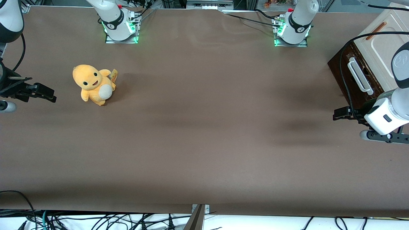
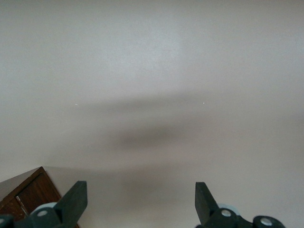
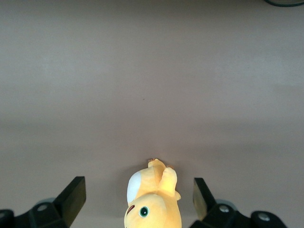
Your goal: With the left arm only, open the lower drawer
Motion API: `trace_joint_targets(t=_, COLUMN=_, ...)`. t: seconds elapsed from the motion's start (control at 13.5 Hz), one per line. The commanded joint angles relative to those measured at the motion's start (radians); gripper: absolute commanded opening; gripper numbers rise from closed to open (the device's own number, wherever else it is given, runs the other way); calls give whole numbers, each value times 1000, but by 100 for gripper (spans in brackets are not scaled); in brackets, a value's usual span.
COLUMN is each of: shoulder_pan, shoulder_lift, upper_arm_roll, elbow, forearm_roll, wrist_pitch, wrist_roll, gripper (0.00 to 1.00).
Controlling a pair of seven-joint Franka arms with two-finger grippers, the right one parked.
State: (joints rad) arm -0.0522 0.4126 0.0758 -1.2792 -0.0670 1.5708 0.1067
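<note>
The lower drawer (image 1: 354, 75) is partly covered at its nearer end by the left arm (image 1: 388, 110), and only a corner of its dark front (image 2: 23, 194) is caught in the left wrist view. The cream cabinet (image 1: 383, 41) is cut off by the frame edge. The gripper (image 1: 339, 113) is seen small and dark over the bench (image 1: 204, 127); its jaws are shown parted, their bases cropped.

Front view: bright, even overhead light on the brown table (image 1: 204, 127); soft broad shadows lie under the left arm (image 1: 391, 108), and the plush toy (image 1: 93, 84) throws a short soft one. Green glow rims both arm bases. Left wrist view: washed-out, pale table with a diffuse dark shadow band; gripper (image 2: 141, 202) fingers, spread wide, are slightly soft, as is the lower drawer (image 2: 26, 195) corner.
</note>
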Motion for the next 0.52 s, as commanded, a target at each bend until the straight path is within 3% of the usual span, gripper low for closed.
trace_joint_targets(t=0.0, shoulder_pan=-1, shoulder_lift=-29, upper_arm_roll=-1, elbow=-18, forearm_roll=27, wrist_pitch=-9, wrist_roll=14, gripper=100)
trace_joint_targets(t=0.44, shoulder_pan=-1, shoulder_lift=-29, upper_arm_roll=1, elbow=-18, forearm_roll=44, wrist_pitch=-9, wrist_roll=-1, gripper=100)
